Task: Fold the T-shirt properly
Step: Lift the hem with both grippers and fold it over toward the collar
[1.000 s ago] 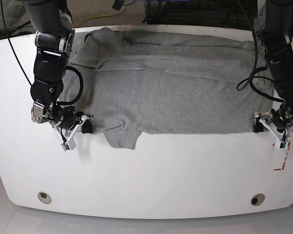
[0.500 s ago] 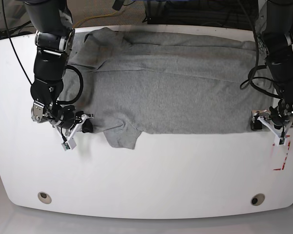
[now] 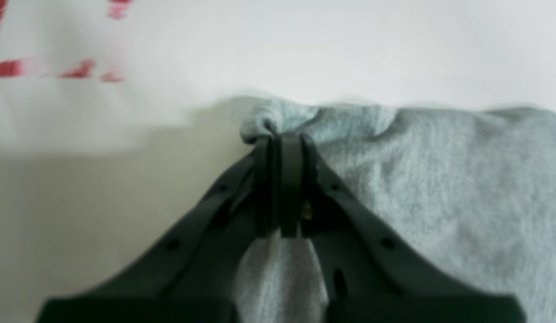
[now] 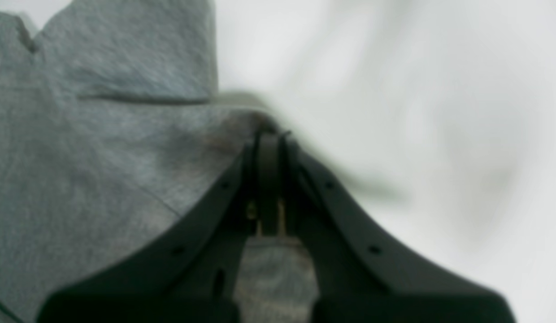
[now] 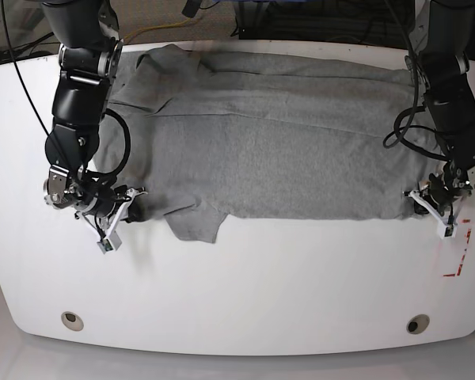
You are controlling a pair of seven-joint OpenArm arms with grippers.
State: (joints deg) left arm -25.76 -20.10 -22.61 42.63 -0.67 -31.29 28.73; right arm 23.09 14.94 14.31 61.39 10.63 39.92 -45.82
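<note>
The T-shirt (image 5: 277, 150) is light heather grey, finely flecked, paler and faintly bluish where it bunches at the tips of my black left gripper (image 3: 280, 139). The table (image 5: 245, 277) under it is plain white. Beyond my left gripper sit broken red marks (image 3: 58, 69), a dashed pattern.

T-shirt (image 5: 277, 150) spread across table (image 5: 245, 277), left gripper (image 5: 424, 202) and right gripper (image 5: 131, 207) at its opposite near corners
</note>
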